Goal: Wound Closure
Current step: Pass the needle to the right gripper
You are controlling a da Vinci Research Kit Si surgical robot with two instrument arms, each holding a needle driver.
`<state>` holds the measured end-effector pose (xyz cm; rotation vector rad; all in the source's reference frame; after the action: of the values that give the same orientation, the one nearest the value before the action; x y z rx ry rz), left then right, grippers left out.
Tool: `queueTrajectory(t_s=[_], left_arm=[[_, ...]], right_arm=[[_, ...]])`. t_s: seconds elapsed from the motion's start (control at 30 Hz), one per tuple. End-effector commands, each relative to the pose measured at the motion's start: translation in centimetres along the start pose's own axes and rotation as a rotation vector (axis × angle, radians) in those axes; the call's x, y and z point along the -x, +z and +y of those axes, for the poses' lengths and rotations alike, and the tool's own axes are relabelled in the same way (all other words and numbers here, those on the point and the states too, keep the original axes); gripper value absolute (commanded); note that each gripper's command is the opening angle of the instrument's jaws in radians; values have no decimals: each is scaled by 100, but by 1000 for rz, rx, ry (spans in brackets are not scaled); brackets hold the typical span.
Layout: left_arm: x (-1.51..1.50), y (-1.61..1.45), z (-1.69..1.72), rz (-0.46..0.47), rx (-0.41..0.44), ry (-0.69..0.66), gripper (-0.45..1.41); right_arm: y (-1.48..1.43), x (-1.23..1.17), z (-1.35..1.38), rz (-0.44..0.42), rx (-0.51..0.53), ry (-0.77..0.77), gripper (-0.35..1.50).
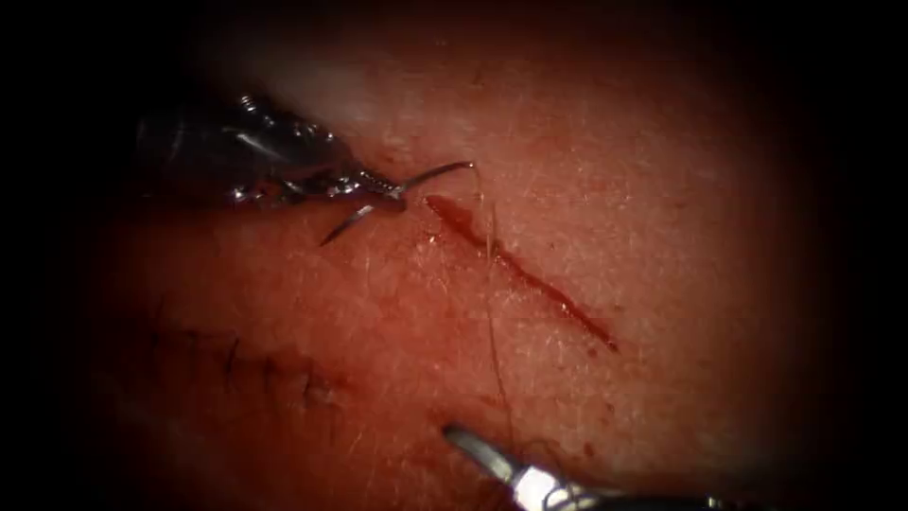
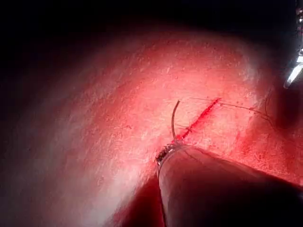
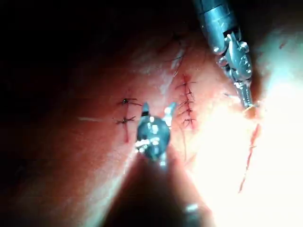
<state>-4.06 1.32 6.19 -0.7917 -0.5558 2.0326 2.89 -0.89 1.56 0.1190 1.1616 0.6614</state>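
The tissue (image 1: 605,189) carries a slanting red cut (image 1: 520,274), also seen in the left wrist view (image 2: 201,118). My left tool (image 1: 392,193) comes in from the upper left, its jaws shut on the curved needle (image 1: 430,173) near mid-curve. The needle sits just left of the cut's upper end, above the surface and not in the tissue; its point (image 1: 329,239) faces down-left. Dark thread (image 1: 492,312) runs from the needle's tail down across the cut toward my right tool (image 1: 465,440). That tool's jaws (image 3: 156,110) stand open, holding nothing.
Older stitched cuts lie at the lower left of the tissue (image 1: 274,369) and appear as two sutured lines in the right wrist view (image 3: 187,101) (image 3: 125,118). The left tool (image 3: 234,56) hangs near the bright cut (image 3: 248,151) there.
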Motion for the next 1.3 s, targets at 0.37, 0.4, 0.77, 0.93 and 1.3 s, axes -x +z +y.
queueTrajectory(t_s=[0.37,0.4,0.77,0.93,1.3], left_arm=[[-19,-6,22,206,15,-57,-45],[-20,-7,25,220,12,-50,-45],[-40,-23,16,346,-5,-33,-45],[-35,2,37,394,18,-29,-45],[-21,32,53,411,39,-13,-45]], right_arm=[[-10,-17,-4,51,6,66,130],[-13,-18,-2,62,5,91,131],[-111,-16,53,-69,-55,58,131],[-130,-11,109,-103,15,37,131],[-82,19,164,-172,41,5,136]])
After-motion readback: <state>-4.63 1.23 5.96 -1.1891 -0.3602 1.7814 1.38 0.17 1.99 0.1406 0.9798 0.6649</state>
